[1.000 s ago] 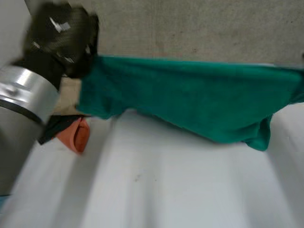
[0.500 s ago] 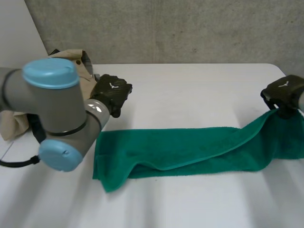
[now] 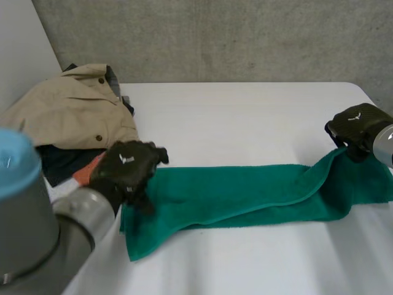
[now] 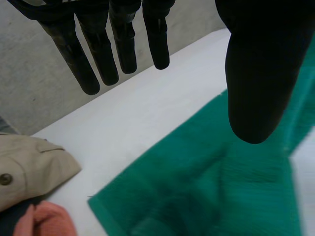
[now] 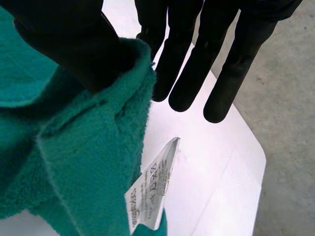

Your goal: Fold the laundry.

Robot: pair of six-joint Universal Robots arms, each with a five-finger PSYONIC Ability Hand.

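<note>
Across counter, we saw green towel lying, long axis left to right; right robot hand pinched its raised right end, left robot hand hung above left end, fingers apart.

Head camera looks down; both close wrist cameras share the towel.

I have the white table carrying a green towel, laid as a long band across its near half and doubled over along its length. The towel's right end lifts off the surface. At the far left corner lies a heap: a beige jacket on top, with a dark garment and an orange cloth at its near edge.
</note>
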